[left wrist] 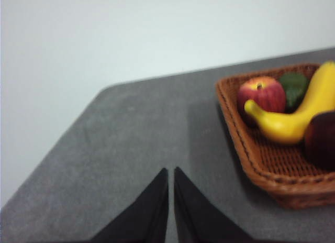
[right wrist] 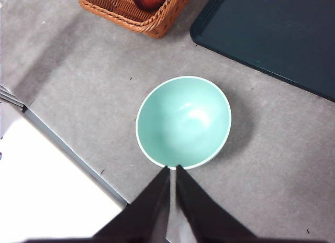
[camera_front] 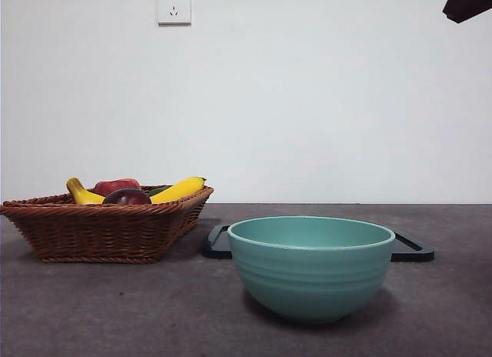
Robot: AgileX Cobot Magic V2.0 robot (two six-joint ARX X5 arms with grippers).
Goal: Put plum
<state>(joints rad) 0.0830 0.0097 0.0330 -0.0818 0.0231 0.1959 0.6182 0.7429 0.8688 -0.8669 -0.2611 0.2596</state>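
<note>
On the grey table (camera_front: 461, 295) everything sits toward the front, from the left side to the centre-right of the front view. Largest is the wicker basket (camera_front: 100, 230), brown and woven, standing at the left; the left wrist view shows one of its corners (left wrist: 261, 164) and the fruit inside. Behind the middle of the table lies a flat dark tray (camera_front: 411, 249), mostly hidden in the front view by the teal bowl (camera_front: 311, 265), which stands just in front of it and holds nothing. From above, the right wrist view shows the bowl (right wrist: 183, 122) apart from both the tray (right wrist: 272, 33) and the basket's corner (right wrist: 136, 15).

Inside the basket lie a yellow banana (camera_front: 178, 190), a red apple (camera_front: 117, 185), something dark green (left wrist: 293, 86), and the plum (camera_front: 127, 197). The plum is dark maroon and rests against the basket's near wall in the front view, just beside the banana; the left wrist view catches it at the frame edge (left wrist: 322, 141).

The left gripper (left wrist: 171, 172) hangs over bare table beside the basket, its two black jaws pressed together with nothing between them. The right gripper (right wrist: 172, 169) hangs high up, well to the right of the bowl, jaws likewise closed on nothing. A black tip of an arm (camera_front: 469, 3) shows in the front view's upper corner.
</note>
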